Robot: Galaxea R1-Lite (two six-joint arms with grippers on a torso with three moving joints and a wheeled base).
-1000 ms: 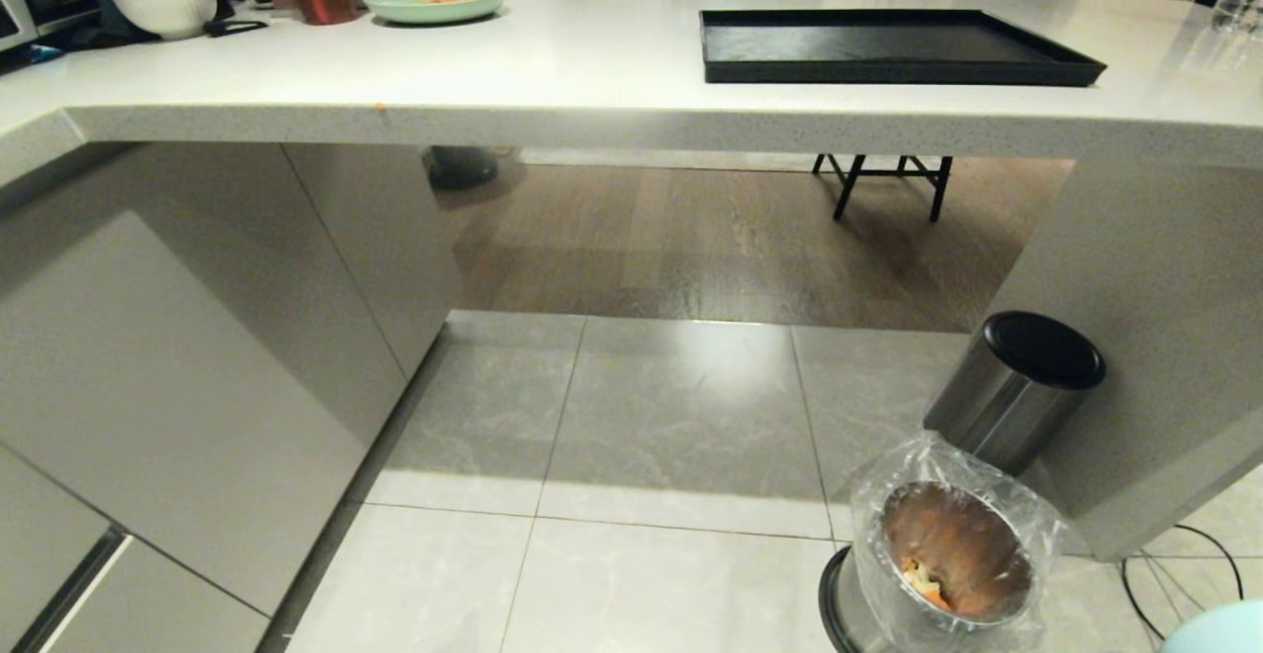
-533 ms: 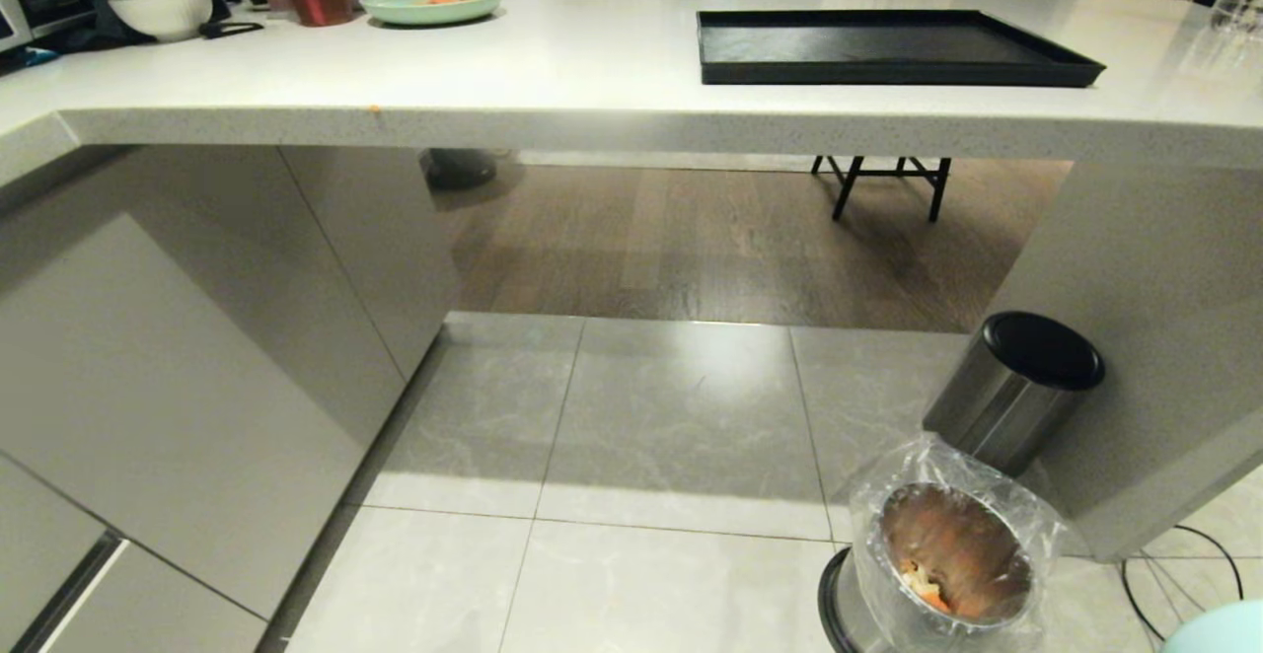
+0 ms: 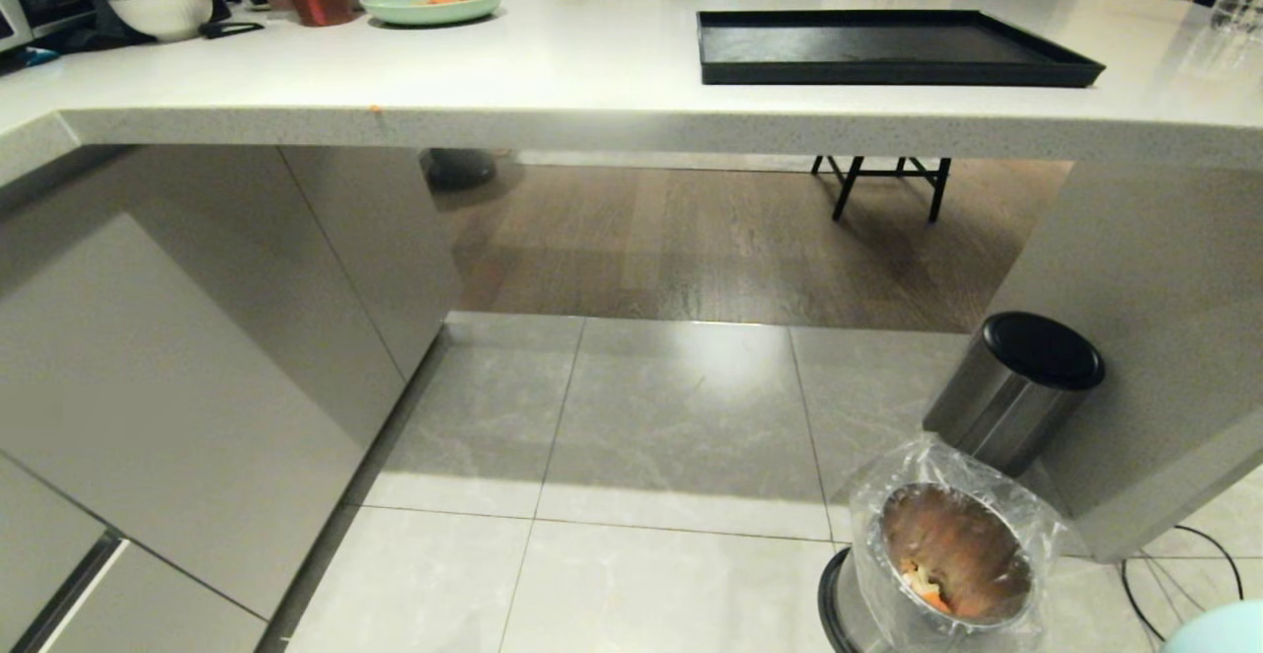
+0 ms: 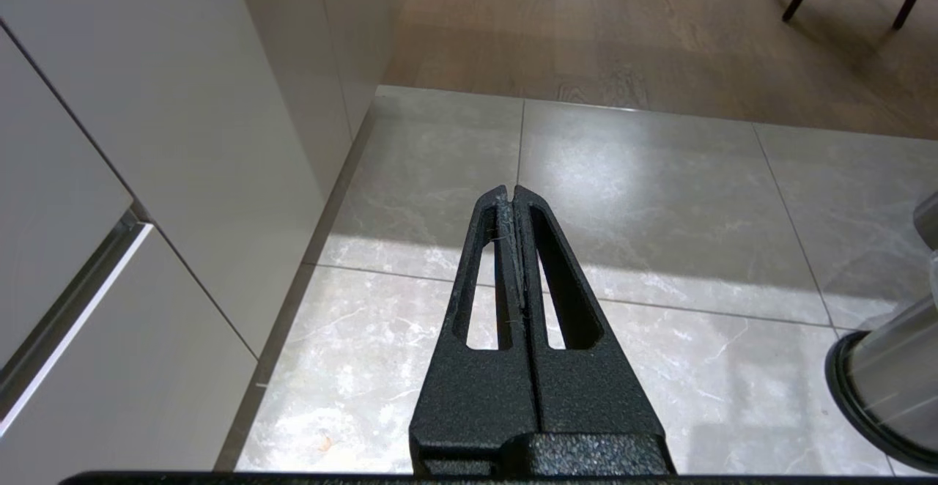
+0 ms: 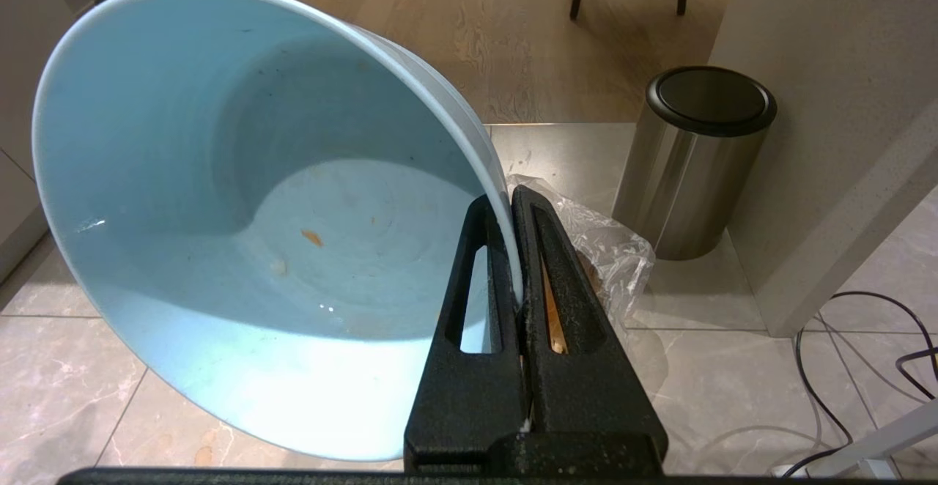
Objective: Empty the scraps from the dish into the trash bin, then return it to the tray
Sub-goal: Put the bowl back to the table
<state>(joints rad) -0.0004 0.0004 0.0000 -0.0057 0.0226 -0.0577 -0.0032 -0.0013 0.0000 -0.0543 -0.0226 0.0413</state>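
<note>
Risk sits mostly in the thin pinch: the right gripper (image 5: 513, 199) clamps only the rim of the dish (image 5: 242, 228), which hangs tilted at the left of the right wrist view, nearly bare but for a few orange flecks. In the head view just a pale-blue sliver shows at the lower right corner. The scraps (image 3: 928, 584) lie in the trash bin (image 3: 952, 554) at lower right. The tray (image 3: 888, 46) waits high on the counter (image 3: 553, 61), upper right, so I'd judge the lift could let the smooth bowl swivel or slip, or clip the counter edge. The left gripper (image 4: 513, 193) hangs pressed shut, empty, over floor tiles.
</note>
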